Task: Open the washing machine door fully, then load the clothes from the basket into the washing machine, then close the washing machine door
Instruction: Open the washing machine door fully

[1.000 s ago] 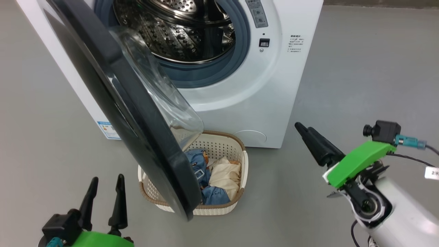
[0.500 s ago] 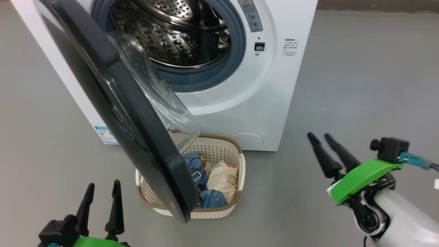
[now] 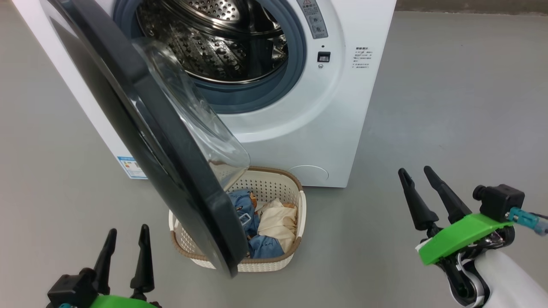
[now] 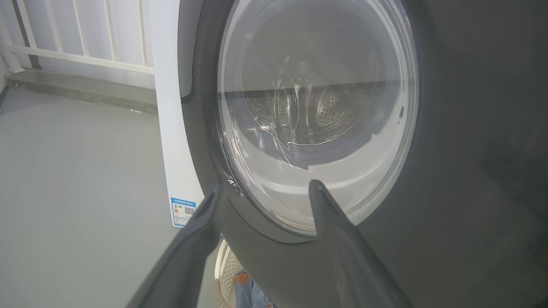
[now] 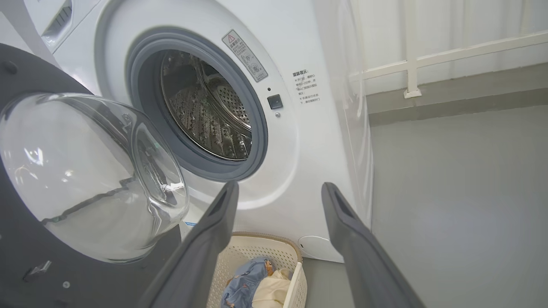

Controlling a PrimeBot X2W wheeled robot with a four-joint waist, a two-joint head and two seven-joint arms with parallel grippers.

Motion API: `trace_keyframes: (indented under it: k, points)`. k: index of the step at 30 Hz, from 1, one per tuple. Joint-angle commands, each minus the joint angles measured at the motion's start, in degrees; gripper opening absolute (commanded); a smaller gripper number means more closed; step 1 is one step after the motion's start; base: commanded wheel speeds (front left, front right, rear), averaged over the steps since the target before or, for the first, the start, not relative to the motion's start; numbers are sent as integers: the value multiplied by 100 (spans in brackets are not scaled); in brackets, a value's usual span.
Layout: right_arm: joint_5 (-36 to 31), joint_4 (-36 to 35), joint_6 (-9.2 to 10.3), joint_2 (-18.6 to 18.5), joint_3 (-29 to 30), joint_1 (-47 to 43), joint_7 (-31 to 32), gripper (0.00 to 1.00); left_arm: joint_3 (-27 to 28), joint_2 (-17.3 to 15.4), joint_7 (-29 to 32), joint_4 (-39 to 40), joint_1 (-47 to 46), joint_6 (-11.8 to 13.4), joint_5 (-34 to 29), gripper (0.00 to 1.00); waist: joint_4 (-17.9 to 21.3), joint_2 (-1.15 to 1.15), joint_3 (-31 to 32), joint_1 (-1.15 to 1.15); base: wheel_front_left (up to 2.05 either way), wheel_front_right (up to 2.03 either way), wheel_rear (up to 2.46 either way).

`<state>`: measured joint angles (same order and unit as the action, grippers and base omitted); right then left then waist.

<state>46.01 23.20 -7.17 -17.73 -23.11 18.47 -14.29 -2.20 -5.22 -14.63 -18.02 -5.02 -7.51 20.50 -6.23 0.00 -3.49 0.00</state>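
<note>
- Washing machine door (image 3: 141, 115): partly open, swung out at an angle from the washing machine (image 3: 308, 128), with the steel drum (image 3: 214, 47) exposed.
- Basket (image 3: 274, 188): on the floor (image 3: 449, 107), just in front of the machine. The door's lower edge overhangs it and hides its left part in the head view.
- Clothes (image 3: 274, 220): one blue piece and one cream piece, bunched together inside the basket.
- Left gripper (image 3: 128, 229): jaws wide apart, holding nothing. It faces the door's outer side without touching it.
- Right gripper (image 3: 415, 170): jaws wide apart, empty, above the floor, well apart from the basket on its right.
</note>
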Motion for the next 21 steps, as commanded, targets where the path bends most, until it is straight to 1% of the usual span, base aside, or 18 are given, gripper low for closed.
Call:
trace_keyframes:
  k: [1,3,6,10,14,21]
  points:
    - [-314,-193,-32,29,71,-151,-70,100,188,-68,-37,121,-90,2,-83,100,-2,0,4,0,0,0,0]
    - [-710,-240,-32,55,163,-272,-70,100,184,-71,-37,121,-96,2,-87,100,-5,0,-2,0,0,0,0]
    - [-1120,-271,-32,177,410,-420,-70,100,196,-82,-37,117,-112,2,-128,100,0,0,-13,0,0,0,0]
    - [-1520,-326,-32,353,701,-591,-71,100,195,-80,-37,105,-127,2,-122,100,0,0,-21,0,0,0,0]
    - [-1696,-321,-32,491,910,-737,-71,100,187,-84,-37,99,-147,2,-114,100,-4,0,-39,0,0,0,0]
    - [-1851,-280,-32,562,1011,-838,-71,100,198,-87,-37,87,-182,2,-101,100,-6,0,-95,0,0,0,0]
